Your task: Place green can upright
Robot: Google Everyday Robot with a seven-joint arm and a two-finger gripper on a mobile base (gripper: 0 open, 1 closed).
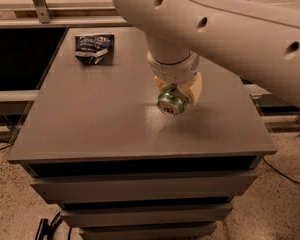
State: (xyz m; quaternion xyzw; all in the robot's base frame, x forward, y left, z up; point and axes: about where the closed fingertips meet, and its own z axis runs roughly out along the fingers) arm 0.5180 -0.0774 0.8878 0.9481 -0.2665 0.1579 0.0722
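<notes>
The green can (170,102) is a small shiny green can tilted on its side, its silver end facing the camera. It hangs a little above the grey table top (100,119), right of the middle. My gripper (176,95) comes down from the big white arm and is shut on the can, with pale fingers (194,88) on either side of it. The can's body is mostly hidden behind its end and the wrist.
A dark blue snack bag (94,47) lies at the table's back left corner. The table has drawers below its front edge (140,159). A pale shelf with metal legs (40,6) stands behind. Cables lie on the speckled floor.
</notes>
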